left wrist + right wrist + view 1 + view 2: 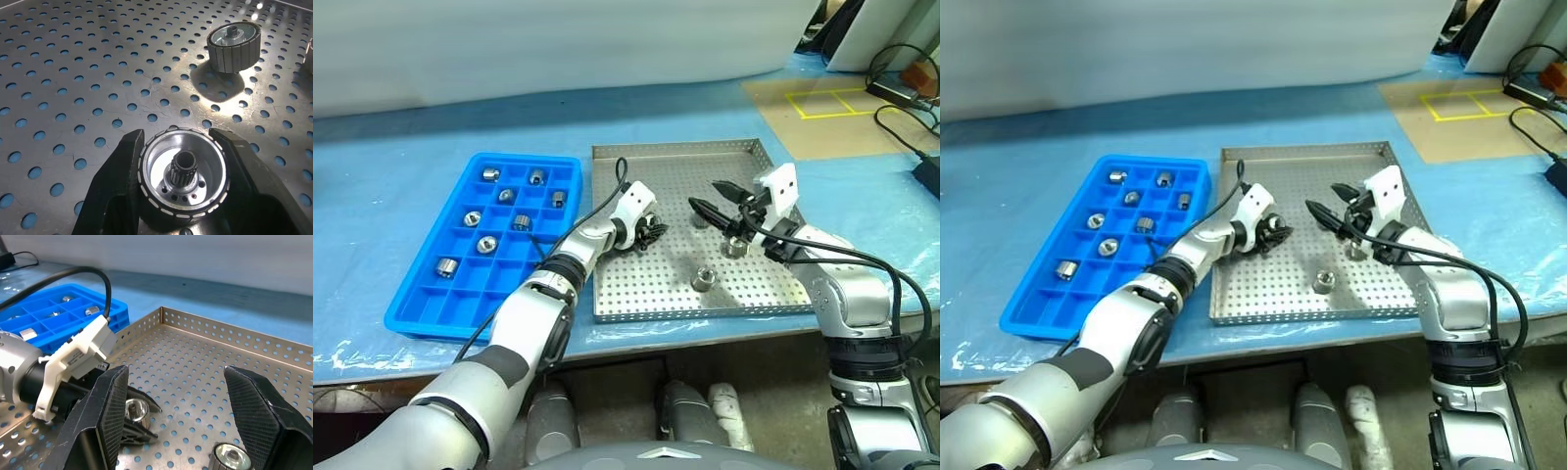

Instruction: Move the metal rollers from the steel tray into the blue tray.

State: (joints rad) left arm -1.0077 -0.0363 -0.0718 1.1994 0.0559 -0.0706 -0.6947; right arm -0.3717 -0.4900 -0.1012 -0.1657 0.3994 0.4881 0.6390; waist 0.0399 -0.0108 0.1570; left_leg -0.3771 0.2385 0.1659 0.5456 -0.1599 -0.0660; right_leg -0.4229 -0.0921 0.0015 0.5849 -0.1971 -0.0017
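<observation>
- The left tool (653, 235) reaches low over the left half of the steel tray (675, 157), its two black fingers (115, 196) clamped on the ribbed rim of one metal roller (183, 176), which stands on the perforated floor with its hub up.
- The right tool (717, 201) hangs above the tray's middle, clear of the floor, its fingers (110, 406) spread apart with nothing between them.
- Three more rollers stand loose on the tray floor: one just under the right tool (734, 247), one nearer the front rim (704, 278), and one (700, 219) partly hidden behind the right tool's fingers.
- The back half of the steel tray and its left strip lie bare, giving open room; its low rim runs all round.
- The blue tray (421, 308) lies just beside the steel tray's left rim, the two edges close together; eight rollers (447, 265) sit in separate compartments, and the front row and most of the column nearest the steel tray are free.
- Both trays rest on a surface (391, 166) covered in blue sheeting; a tan panel with yellow tape lines (822, 103) and black cables (901, 122) lie at the far right.
</observation>
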